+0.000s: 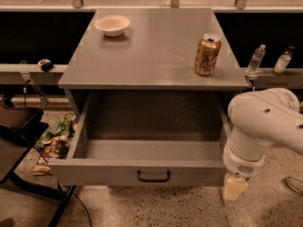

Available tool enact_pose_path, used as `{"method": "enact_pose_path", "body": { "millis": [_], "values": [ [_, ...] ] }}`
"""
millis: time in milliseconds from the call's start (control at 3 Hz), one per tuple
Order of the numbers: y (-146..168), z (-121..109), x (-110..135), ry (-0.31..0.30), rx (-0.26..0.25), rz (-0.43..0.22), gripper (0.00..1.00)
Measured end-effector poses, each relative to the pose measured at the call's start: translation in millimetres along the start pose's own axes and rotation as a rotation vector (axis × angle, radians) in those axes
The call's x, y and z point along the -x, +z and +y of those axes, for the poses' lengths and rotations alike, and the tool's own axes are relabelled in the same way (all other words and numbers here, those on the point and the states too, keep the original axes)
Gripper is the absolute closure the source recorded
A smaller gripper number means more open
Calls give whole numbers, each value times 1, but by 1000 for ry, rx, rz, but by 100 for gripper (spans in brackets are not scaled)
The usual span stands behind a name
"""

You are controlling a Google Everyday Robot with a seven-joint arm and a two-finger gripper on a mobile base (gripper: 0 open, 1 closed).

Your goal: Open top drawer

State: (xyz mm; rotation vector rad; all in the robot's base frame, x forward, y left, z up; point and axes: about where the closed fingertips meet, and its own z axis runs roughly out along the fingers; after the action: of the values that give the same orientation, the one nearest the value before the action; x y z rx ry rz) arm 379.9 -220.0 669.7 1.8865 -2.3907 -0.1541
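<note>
The top drawer (pixel 118 171) of the grey metal cabinet stands pulled far out. Its deep, speckled grey interior is empty and its black bar handle (pixel 153 176) sits centred on the front. My gripper (pixel 234 188) hangs below the white arm (pixel 262 126) at the drawer front's right end, just off its corner and apart from the handle. The lower drawers are hidden beneath the open one.
On the cabinet top (pixel 151 56) stand a white bowl (pixel 112 24) at the back left and a gold can (pixel 207 55) near the right edge. Two small bottles (pixel 255 59) stand on a ledge at right. Litter (pixel 54 141) and a dark stand (pixel 19 126) lie left of the drawer.
</note>
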Motion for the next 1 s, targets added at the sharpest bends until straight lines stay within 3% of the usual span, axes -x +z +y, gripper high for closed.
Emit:
{"method": "enact_pose_path", "body": {
  "millis": [667, 1000],
  "values": [
    [-10, 0, -1, 0, 0, 0, 96],
    [-8, 22, -17, 9, 9, 16, 100]
  ]
}}
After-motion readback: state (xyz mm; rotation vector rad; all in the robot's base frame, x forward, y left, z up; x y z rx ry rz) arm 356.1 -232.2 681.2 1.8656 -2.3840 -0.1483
